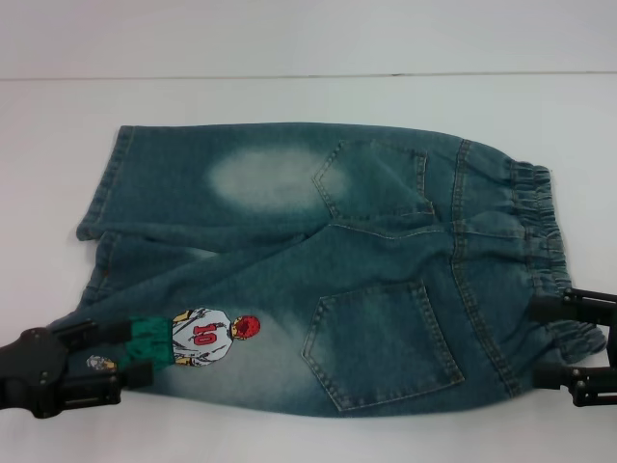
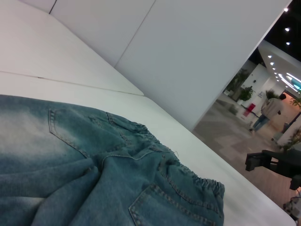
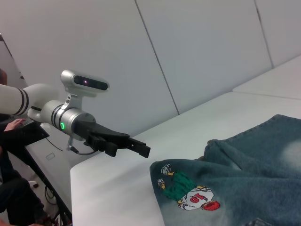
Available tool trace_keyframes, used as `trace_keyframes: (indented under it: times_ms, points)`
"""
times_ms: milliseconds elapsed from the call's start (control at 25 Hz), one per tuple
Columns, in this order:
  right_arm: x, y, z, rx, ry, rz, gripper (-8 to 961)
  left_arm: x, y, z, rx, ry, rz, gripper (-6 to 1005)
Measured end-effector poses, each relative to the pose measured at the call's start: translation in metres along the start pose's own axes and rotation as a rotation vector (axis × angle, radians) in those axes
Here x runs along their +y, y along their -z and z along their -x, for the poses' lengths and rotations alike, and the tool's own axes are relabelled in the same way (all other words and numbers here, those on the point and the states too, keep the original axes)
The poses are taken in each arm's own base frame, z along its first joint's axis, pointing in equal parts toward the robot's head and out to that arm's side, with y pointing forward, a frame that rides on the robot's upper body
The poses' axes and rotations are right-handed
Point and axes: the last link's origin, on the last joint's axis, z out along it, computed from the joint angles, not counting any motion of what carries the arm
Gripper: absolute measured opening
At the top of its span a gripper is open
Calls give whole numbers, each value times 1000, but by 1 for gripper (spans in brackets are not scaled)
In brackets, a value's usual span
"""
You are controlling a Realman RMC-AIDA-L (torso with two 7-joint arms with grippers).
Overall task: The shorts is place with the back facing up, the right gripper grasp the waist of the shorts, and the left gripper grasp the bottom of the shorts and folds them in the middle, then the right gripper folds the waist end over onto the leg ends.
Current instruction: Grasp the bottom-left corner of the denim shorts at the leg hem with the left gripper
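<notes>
The shorts [image 1: 328, 260] lie flat and spread on the white table [image 1: 289, 424], back side up, with two stitched back pockets showing and pale faded patches on the blue-green denim. The waist [image 1: 540, 251], a ruffled gathered elastic band, forms the edge of the shorts toward the robot's right; the leg ends [image 1: 96, 241] form the opposite edge. On the leg nearer the robot sits an embroidered basketball player [image 1: 204, 340] in a white jersey, green shorts and red hair; the jersey carries the number 10, and the player's shoes sit at that hem. The left gripper [image 1: 114, 359] is positioned at the near leg hem of the shorts, well above the table, with its fingers spread, one above and one below the hem corner; contact with the denim cannot be confirmed. In the right wrist view, the left gripper [image 3: 141, 148] extends level from a silver wrist with a green lit ring, just short of the hem. The right gripper [image 1: 549, 340] is at the near end of the waist, fingers spread either side of the band.
</notes>
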Motion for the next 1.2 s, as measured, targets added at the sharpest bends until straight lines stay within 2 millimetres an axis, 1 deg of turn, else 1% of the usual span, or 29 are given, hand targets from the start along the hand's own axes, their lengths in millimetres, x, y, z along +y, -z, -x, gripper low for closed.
trace_keyframes:
  times_ms: [1200]
  points:
    - [1, -6, 0, -2, 0, 11, 895, 1, -5, 0, -30, 23, 20, 926]
